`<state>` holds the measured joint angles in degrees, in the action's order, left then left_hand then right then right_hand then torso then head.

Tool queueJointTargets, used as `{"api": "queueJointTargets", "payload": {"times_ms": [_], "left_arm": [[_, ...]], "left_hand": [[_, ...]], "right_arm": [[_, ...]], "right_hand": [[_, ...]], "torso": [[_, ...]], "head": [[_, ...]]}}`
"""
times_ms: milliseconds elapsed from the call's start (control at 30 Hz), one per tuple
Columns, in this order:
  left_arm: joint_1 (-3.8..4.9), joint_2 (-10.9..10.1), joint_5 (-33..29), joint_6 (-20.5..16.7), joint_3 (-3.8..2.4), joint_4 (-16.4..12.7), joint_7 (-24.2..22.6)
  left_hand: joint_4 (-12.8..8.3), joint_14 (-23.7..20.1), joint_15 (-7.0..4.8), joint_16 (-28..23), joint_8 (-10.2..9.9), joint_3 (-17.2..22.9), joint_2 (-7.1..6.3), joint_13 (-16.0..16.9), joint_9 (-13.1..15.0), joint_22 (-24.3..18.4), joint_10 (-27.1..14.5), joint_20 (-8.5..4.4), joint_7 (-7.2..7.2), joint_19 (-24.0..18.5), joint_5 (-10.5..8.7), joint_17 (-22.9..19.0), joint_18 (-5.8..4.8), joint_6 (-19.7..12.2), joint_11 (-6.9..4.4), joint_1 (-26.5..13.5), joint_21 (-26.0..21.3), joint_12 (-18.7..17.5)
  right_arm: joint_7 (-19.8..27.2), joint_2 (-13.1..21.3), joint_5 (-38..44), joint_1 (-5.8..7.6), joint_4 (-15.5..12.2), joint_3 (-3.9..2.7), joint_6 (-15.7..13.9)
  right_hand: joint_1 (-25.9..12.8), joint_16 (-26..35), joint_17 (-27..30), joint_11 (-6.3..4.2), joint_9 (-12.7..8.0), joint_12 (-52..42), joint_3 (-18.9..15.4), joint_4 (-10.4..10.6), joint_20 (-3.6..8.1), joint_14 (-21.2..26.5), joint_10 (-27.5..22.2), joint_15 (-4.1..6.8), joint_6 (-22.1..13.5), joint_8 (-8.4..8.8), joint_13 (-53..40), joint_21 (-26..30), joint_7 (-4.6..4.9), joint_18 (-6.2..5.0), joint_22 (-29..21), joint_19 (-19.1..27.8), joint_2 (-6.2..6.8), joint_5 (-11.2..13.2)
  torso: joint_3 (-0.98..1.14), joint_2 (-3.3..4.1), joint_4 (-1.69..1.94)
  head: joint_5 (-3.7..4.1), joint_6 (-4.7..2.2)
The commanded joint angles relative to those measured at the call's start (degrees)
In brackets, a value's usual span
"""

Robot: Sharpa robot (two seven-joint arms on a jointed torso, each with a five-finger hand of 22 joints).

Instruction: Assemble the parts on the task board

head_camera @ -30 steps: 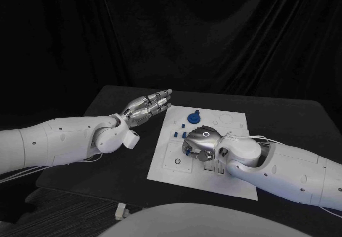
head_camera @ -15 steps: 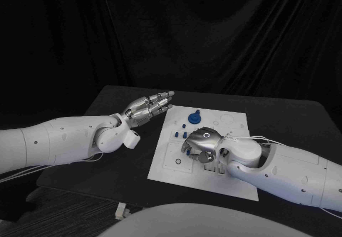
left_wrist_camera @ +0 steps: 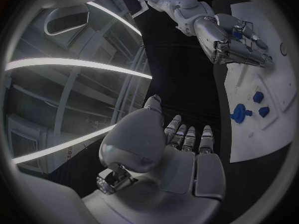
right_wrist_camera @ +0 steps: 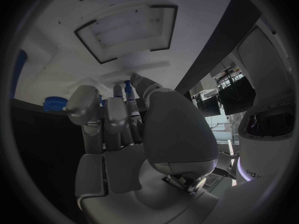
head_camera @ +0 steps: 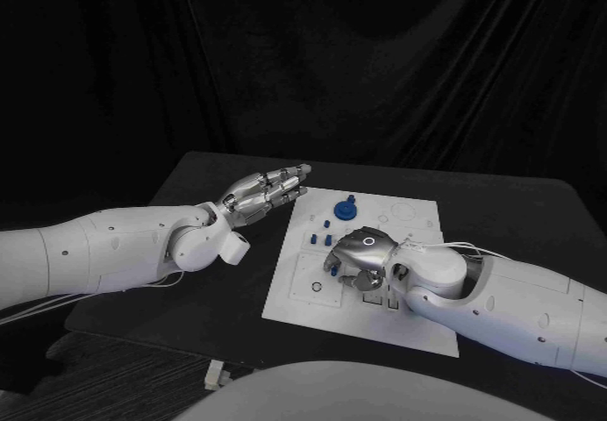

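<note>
Head view gives you the white task board [head_camera: 297, 298] flat on the black worktop [head_camera: 203, 289], small blue parts [head_camera: 344, 210] near its far end. The right robot hand [head_camera: 357, 256] curls down over the board's middle; whether it grips anything, you cannot tell. The left wrist view shows the left robot hand [left_wrist_camera: 181, 149] empty, fingers extended, beside the board.

one task board [head_camera: 407, 216], two hands, several blue parts [head_camera: 344, 210]

We see a dim scene from the head camera, with a black backdrop and a dark table [head_camera: 215, 289]. The white task board [head_camera: 380, 316] and arms look brightest. Both wrist pictures are round and bend straight lines. Long bright ceiling lights [left_wrist_camera: 74, 64] glow there.
</note>
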<state>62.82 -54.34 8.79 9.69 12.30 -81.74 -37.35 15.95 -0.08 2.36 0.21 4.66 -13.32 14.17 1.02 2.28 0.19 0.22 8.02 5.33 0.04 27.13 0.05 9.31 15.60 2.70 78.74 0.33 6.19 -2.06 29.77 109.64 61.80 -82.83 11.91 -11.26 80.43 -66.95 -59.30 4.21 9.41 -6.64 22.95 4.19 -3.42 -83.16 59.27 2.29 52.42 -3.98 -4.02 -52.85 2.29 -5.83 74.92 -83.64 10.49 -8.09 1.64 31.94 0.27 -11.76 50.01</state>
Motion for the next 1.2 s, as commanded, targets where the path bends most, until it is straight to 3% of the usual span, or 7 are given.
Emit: {"api": "queueJointTargets", "payload": {"times_ms": [33,133,300,467,667,900,1200], "left_arm": [[-0.09,0.1,-0.4,0.7,-0.06,0.0,-0.6],[-0.10,-0.1,-0.4,0.6,-0.06,-0.1,-0.8],[-0.10,-0.4,-0.4,0.5,-0.06,-0.3,-0.7],[-0.10,-0.5,-0.4,0.5,-0.06,-0.3,-1.2],[-0.11,-0.6,-0.4,0.4,-0.06,-0.5,-1.9],[-0.11,-0.6,-0.4,0.4,-0.06,-0.6,-2.0],[-0.12,-0.4,-0.4,0.5,-0.06,-0.5,-2.1]], "left_hand": [[0.1,0.1,0.44,-0.2,0.3,0.4,-0.13,0.0,0.0,0.1,-0.1,0.62,-0.06,0.1,-0.09,-0.1,0.46,0.4,0.51,0.5,-0.2,0.3],[0.3,0.1,0.34,-0.2,0.3,0.1,-0.48,0.0,-0.1,0.1,-0.1,0.67,-0.34,0.0,-0.96,-0.1,0.58,-0.2,0.23,0.2,-0.2,0.2],[0.3,0.1,0.26,-0.2,0.3,0.0,-0.61,0.0,-0.1,0.1,-0.1,0.66,-0.56,0.0,-1.02,-0.1,0.65,-0.4,0.01,0.2,-0.2,0.2],[0.4,0.1,0.29,-0.2,0.2,-0.1,-0.68,0.0,-0.2,0.1,-0.1,0.75,-0.99,0.0,-1.06,-0.1,0.72,-1.0,-0.38,0.2,-0.2,0.0],[0.4,0.1,0.27,-0.2,0.0,-0.2,-0.78,0.0,-0.3,0.1,-0.1,0.83,-1.53,0.1,-1.18,-0.1,0.78,-1.7,-0.70,0.1,-0.2,0.0],[0.4,0.1,0.26,-0.2,0.0,-0.1,-0.78,0.0,-0.3,0.1,-0.1,0.90,-1.64,0.1,-0.91,-0.1,0.82,-1.9,-0.78,0.2,-0.2,0.0],[0.3,0.1,0.32,-0.2,0.1,0.0,-0.59,0.0,-0.3,0.2,-0.1,1.06,-1.73,0.1,-0.29,-0.1,0.89,-2.0,-0.85,0.3,-0.2,0.0]], "right_arm": [[-1.4,0.6,0.4,-0.02,-0.3,-0.02,-3.3],[-1.5,1.5,0.5,0.66,-0.9,-0.02,-5.7],[-2.0,3.9,0.5,3.58,-2.8,-0.02,-11.0],[-2.7,8.1,-2.0,8.72,-5.7,-0.02,-13.0],[-2.5,12.7,-5.5,12.34,-7.2,-0.02,-9.4],[-2.8,16.3,-7.7,12.56,-7.3,-0.01,-3.2],[0.8,17.4,-8.2,9.99,-4.7,-0.01,-2.0]], "right_hand": [[-0.4,0.6,0.6,-0.05,-0.7,0.5,-1.4,0.0,-0.06,0.7,-3.3,0.04,-2.4,0.39,0.0,1.2,-0.69,-0.56,6.4,0.7,0.42,0.5],[-1.1,0.8,1.1,-0.37,-2.0,1.6,-5.5,1.2,0.01,0.9,-9.3,0.17,-6.1,0.47,0.4,2.1,-2.11,-0.71,6.2,0.8,0.79,1.7],[0.0,-2.8,-2.9,0.74,-4.0,-1.1,-12.4,12.7,-0.31,-1.1,-13.3,-0.32,-7.6,-0.18,0.1,-3.4,-2.36,0.23,7.6,-1.0,3.28,3.0],[-7.0,-7.3,-8.4,0.84,-4.1,-2.8,-16.7,12.9,-0.17,-3.1,-11.3,-0.25,-4.8,-1.24,0.1,-10.8,-1.66,1.33,9.1,-2.8,4.29,5.2],[-6.9,-9.8,-11.3,0.03,-4.5,-3.1,-23.4,12.9,0.32,-3.8,-9.7,0.27,-4.8,-0.86,0.3,-14.5,-2.16,1.83,9.9,-3.6,3.55,5.1],[-5.8,-6.5,-6.2,-0.21,-4.7,-2.3,-23.6,12.9,0.73,-2.9,-9.7,0.61,-4.0,-1.01,0.4,-9.5,-2.80,0.87,8.5,-3.2,3.32,5.1],[0.5,-7.5,-6.7,-1.17,-4.7,-2.9,-19.2,11.8,0.98,-3.2,-5.7,1.12,-0.8,-2.08,0.1,-10.9,-2.09,1.03,8.8,-3.3,-2.23,1.9]], "torso": [[0.03,0.02,0.00],[0.04,0.03,0.01],[0.03,0.01,-0.01],[0.04,-0.05,-0.01],[0.03,0.01,0.06],[0.01,-0.02,0.04],[-0.02,0.01,-0.04]], "head": [[0.26,-0.01],[0.55,-0.01],[0.96,-0.01],[1.57,-0.01],[2.16,-0.01],[2.11,-0.01],[1.58,-0.01]]}}
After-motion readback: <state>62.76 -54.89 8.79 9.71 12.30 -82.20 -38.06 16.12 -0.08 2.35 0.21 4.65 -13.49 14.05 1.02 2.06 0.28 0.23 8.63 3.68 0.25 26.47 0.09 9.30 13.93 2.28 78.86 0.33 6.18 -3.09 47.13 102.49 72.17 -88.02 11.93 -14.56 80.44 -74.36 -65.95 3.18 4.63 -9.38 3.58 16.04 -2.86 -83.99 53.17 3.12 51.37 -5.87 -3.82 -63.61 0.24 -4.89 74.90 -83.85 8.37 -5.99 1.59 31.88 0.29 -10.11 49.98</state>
